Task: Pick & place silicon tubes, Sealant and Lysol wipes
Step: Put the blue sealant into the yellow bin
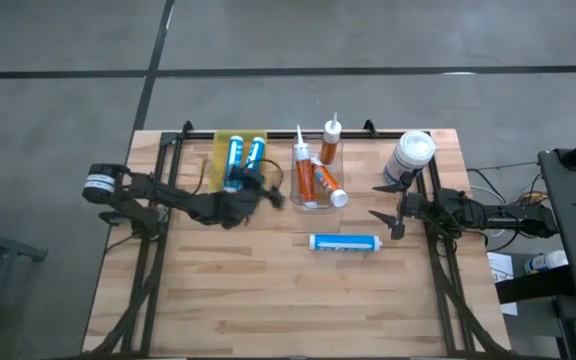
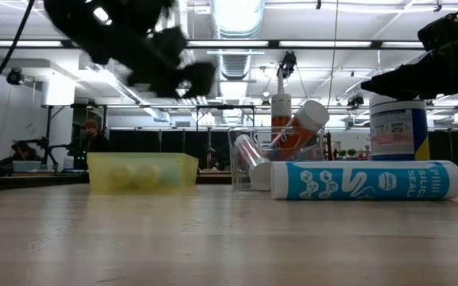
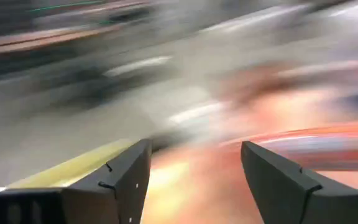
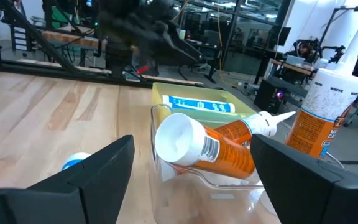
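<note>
Nearest item, lower centre of the high view: one blue-and-white tube [image 1: 344, 242] lying flat on the bare wooden table [image 1: 268, 310], long axis left to right across the picture, white cap end toward the right. In the low view it fills the right middle, lying on its side.

Centre of the table, above that tube: clear bin [image 1: 315, 180] holding orange tubes [image 1: 320, 181]. Two lie slanted inside it, one with its white cap toward the lower right corner of the bin; a third stands upright at the bin's upper right, nozzle up.

Left of the clear bin: yellow bin [image 1: 239, 160] with two blue-and-white tubes lying side by side, long axes running up and down the picture.

Left gripper [image 1: 268, 193]: raised above the table between the yellow bin and the clear bin, fingers parted with nothing between them; its own view is smeared with motion.

Right gripper [image 1: 393, 207]: at the right edge of the table, fingers spread wide, holding nothing, pointing left toward the clear bin.

Farthest, upper right of the table: Lysol wipes [image 1: 410, 156], standing upright on its base, long axis vertical, round white lid up, just above the right gripper.
</note>
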Controlling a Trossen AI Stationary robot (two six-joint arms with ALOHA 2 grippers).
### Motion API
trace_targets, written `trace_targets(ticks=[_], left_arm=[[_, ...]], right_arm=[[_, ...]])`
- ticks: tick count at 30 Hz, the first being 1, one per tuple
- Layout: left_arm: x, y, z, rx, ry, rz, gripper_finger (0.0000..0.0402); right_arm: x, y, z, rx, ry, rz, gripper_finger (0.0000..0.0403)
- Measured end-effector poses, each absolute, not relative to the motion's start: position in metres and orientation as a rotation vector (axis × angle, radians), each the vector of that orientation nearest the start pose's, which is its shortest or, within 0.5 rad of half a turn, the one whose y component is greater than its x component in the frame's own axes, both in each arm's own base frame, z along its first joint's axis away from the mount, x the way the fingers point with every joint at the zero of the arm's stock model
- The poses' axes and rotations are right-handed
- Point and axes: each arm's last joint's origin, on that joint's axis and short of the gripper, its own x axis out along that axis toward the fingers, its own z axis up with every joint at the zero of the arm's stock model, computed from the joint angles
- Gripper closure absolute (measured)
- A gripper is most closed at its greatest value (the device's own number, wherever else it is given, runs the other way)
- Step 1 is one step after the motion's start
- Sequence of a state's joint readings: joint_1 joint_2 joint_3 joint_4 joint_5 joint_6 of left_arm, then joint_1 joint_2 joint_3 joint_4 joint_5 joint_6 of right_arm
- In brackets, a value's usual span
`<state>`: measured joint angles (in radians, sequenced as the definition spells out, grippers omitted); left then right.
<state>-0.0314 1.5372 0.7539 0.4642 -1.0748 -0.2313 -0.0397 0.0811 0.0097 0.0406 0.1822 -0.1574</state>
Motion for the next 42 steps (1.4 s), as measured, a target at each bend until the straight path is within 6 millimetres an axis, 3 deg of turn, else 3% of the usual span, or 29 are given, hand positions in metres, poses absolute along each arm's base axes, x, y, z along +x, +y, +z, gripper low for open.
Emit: trace_targets(ticks=[2, 3, 4, 6, 8, 10, 15, 23, 32, 36, 42], left_arm=[[0.313, 0.003, 0.222, 0.000, -0.046, 0.469, 0.0168], [0.311, -0.005, 0.227, 0.017, -0.178, 0.249, 0.0173], [0.306, -0.011, 0.233, 0.011, -0.284, 0.139, 0.0177], [0.297, -0.016, 0.242, -0.008, -0.340, 0.192, 0.0186], [0.295, -0.014, 0.244, 0.041, -0.229, 0.348, 0.0192], [0.300, -0.014, 0.243, 0.064, -0.063, 0.382, 0.0197], [0.330, -0.022, 0.252, 0.096, 0.146, 0.264, 0.0200], [0.384, -0.040, 0.238, 0.208, 0.457, 0.185, 0.0200], [0.433, -0.051, 0.216, 0.231, 0.620, 0.126, 0.0200], [0.454, -0.055, 0.190, 0.197, 0.721, 0.012, 0.0200], [0.492, -0.047, 0.156, 0.157, 0.793, -0.003, 0.0199]], right_arm=[[0.101, -0.009, 0.164, -0.159, 0.048, -0.219, 0.0083], [0.101, -0.009, 0.164, -0.159, 0.048, -0.219, 0.0083], [0.101, -0.009, 0.164, -0.159, 0.048, -0.219, 0.0083], [0.101, -0.009, 0.164, -0.159, 0.048, -0.219, 0.0083], [0.101, -0.009, 0.164, -0.159, 0.048, -0.219, 0.0083], [0.101, -0.009, 0.164, -0.159, 0.047, -0.219, 0.0083], [0.101, -0.009, 0.164, -0.159, 0.047, -0.219, 0.0083], [0.101, -0.009, 0.164, -0.159, 0.048, -0.219, 0.0083], [0.101, -0.009, 0.164, -0.159, 0.048, -0.219, 0.0083], [0.101, -0.009, 0.164, -0.159, 0.048, -0.219, 0.0083], [0.101, -0.009, 0.164, -0.159, 0.048, -0.219, 0.0083]])
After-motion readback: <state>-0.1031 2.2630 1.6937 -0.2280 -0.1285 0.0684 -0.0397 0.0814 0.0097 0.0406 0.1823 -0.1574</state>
